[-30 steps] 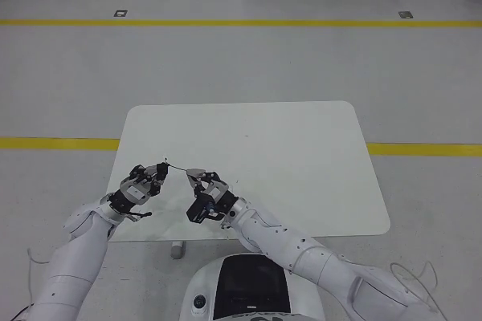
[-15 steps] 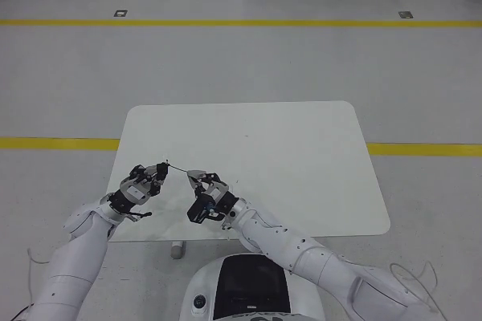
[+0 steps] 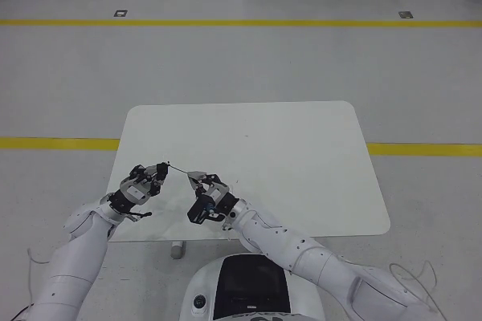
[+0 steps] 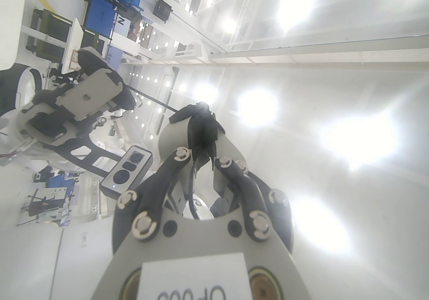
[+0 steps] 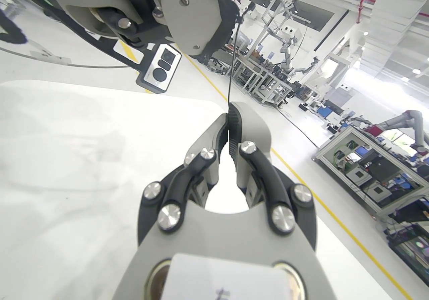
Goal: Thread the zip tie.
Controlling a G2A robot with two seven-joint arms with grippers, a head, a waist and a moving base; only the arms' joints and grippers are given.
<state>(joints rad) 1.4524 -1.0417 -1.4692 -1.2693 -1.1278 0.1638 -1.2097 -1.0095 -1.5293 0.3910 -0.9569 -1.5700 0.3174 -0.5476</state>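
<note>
A thin black zip tie [image 3: 179, 169] is stretched in the air between my two grippers, above the near left part of the white table [image 3: 305, 160]. My left gripper [image 3: 161, 168] is shut on one end of it; in the left wrist view the black fingertips [image 4: 201, 129] pinch together where the strand [image 4: 154, 99] starts. My right gripper [image 5: 229, 117] is shut on the other end, and the strand [image 5: 232, 63] runs from it straight to the left gripper [image 5: 228, 18]. In the top view the right gripper [image 3: 194, 176] sits a short way right of the left one.
Both grippers hover close to the table's left front corner. Yellow floor lines [image 3: 434, 149] run past the table on grey floor. In the right wrist view the table edge [image 5: 201, 101] lies just below the grippers, with workshop racks [image 5: 368, 160] far behind.
</note>
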